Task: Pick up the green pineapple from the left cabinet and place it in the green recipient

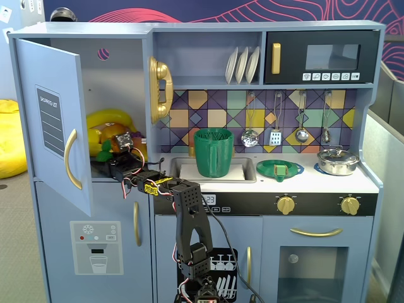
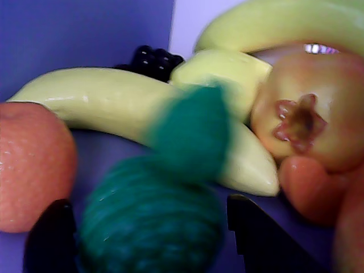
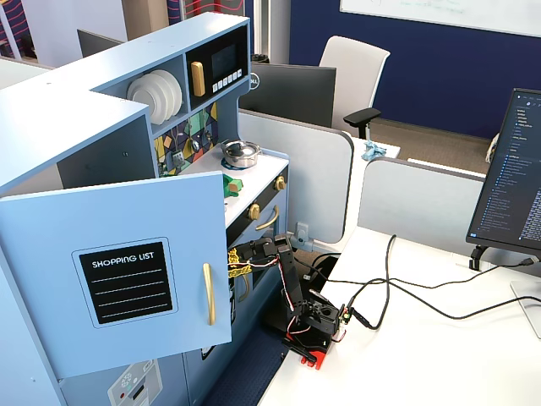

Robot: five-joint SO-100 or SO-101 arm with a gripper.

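- The green pineapple (image 2: 151, 224) lies on the floor of the left cabinet (image 1: 53, 129), whose door is swung open
- In the wrist view the gripper (image 2: 151, 239) has its two dark fingers (image 2: 51, 242) spread apart, one on each side of the pineapple's body, and it is not squeezing yet
- The leafy top of the pineapple leans against a banana (image 2: 114, 102), so closing up could pinch the banana too or push it away
- An orange fruit (image 2: 31, 165) sits just beside the left finger, and a bump could make it roll
- A yellow-red fruit (image 2: 307, 114) is close on the right side and could get knocked as the arm backs out
- The pineapple is round and bumpy, so I think it could slip out if the grip is too far forward
- The green recipient (image 1: 213, 151) stands in the sink (image 1: 243, 173), well apart from the cabinet, so a weak hold could drop the fruit on the way
- The arm (image 3: 283, 271) reaches past the door, and it might scrape the cabinet edge when it lifts
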